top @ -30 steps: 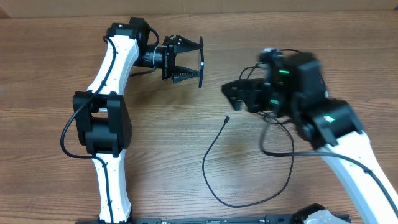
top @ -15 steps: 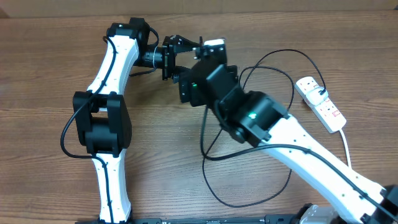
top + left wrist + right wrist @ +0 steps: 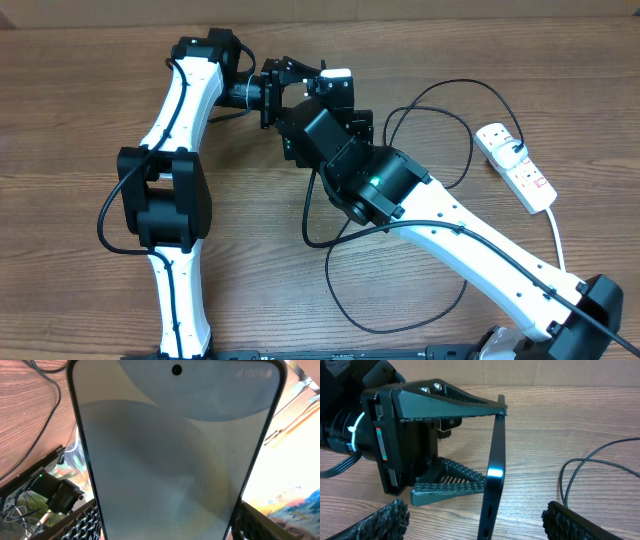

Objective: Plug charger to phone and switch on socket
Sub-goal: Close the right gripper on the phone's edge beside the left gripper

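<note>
L gripper (image 3: 494, 447) clenched on phone (image 3: 496, 455), which is held edge-on. R gripper (image 3: 480, 519) spread wide, empty, straddling phone's lower end. Charger cable (image 3: 335, 285) loops on table beside phone, under my R arm; tip not seen. Risks: R fingers knock phone out of thin pinch; arm snags cable, tugs power strip (image 3: 515, 165), well right of phone.

Phone (image 3: 492, 470) in left hand (image 3: 492, 447); right hand (image 3: 482, 527) just beside; socket (image 3: 515, 165) far right.
</note>
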